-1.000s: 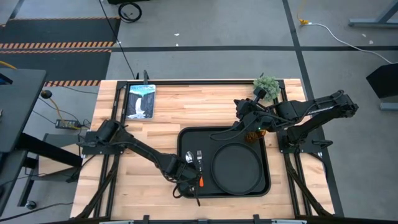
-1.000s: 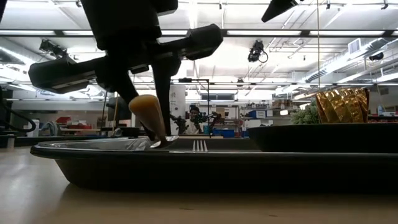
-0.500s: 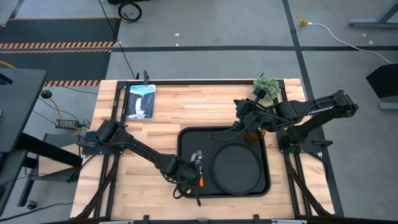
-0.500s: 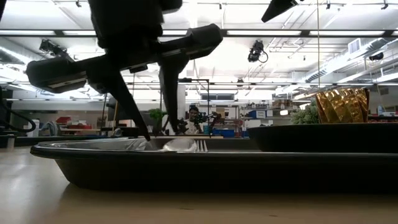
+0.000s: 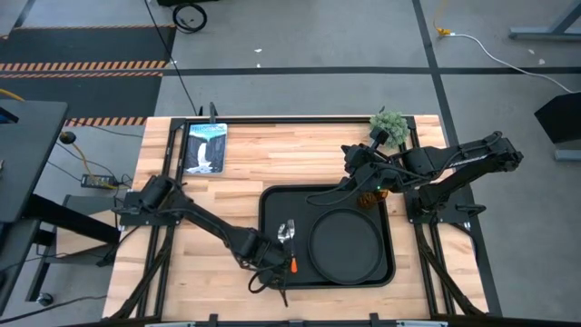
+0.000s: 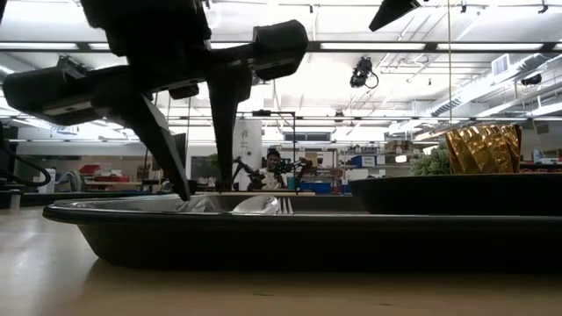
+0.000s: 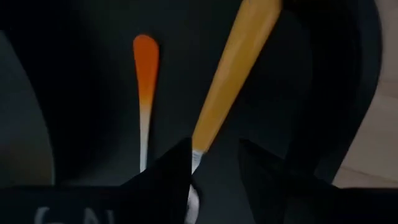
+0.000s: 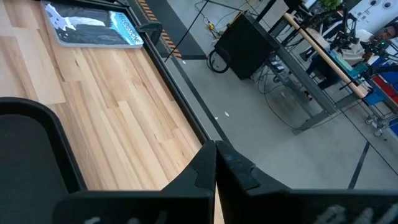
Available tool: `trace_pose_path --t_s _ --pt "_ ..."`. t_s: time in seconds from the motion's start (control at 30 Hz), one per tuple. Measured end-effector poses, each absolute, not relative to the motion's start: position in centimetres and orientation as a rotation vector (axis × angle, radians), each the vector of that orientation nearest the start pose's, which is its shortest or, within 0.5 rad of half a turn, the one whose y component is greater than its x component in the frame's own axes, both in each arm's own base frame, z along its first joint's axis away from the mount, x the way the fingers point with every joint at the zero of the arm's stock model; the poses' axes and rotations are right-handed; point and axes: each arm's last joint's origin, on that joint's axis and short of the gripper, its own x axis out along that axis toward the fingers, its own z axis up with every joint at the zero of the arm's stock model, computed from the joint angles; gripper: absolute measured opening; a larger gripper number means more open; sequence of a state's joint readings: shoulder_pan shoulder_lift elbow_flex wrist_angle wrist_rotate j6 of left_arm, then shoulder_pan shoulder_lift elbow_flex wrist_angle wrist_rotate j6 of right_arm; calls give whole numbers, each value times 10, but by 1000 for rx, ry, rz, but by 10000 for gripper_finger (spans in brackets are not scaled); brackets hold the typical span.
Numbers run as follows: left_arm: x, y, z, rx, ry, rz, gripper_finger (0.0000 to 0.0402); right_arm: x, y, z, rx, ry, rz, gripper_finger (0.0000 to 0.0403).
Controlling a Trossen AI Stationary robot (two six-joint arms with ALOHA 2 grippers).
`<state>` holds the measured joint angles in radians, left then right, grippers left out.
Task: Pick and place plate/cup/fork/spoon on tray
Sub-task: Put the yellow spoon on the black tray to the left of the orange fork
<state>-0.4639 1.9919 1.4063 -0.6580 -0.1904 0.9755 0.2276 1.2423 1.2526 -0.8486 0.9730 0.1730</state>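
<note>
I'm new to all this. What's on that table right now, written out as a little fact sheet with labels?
tray: black, rectangular, on the wooden table
plate: round, black, lying in the tray's right part
fork and spoon: lying side by side in the tray's left part, orange handles
cup: amber, at the tray's far right corner, under the right claw
left claw: open, low over the cutlery handles, holding nothing
right claw: by the cup; grip not visible
extras: potted plant, book

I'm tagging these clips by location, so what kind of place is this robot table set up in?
Most likely a robotics lab or workshop: a pale wooden-slat table stands on a grey concrete floor with black-and-orange hazard striping, and equipment-laden workbenches line the room behind it under long ceiling strip lights.
</note>
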Motion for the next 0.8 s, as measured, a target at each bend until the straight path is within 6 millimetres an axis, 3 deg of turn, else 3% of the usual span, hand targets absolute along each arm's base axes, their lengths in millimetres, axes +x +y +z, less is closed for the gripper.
trace_pose_path --t_s 0.2,0.5,0.8 --pt "364 -168 169 1181 949 -831 137 235 30 353 -325 640 -754 10" --pt "389 -151 178 838 861 -593 137 235 30 353 -322 639 -755 10" --pt "398 -123 176 758 949 -330 137 235 30 353 -316 638 -752 10"
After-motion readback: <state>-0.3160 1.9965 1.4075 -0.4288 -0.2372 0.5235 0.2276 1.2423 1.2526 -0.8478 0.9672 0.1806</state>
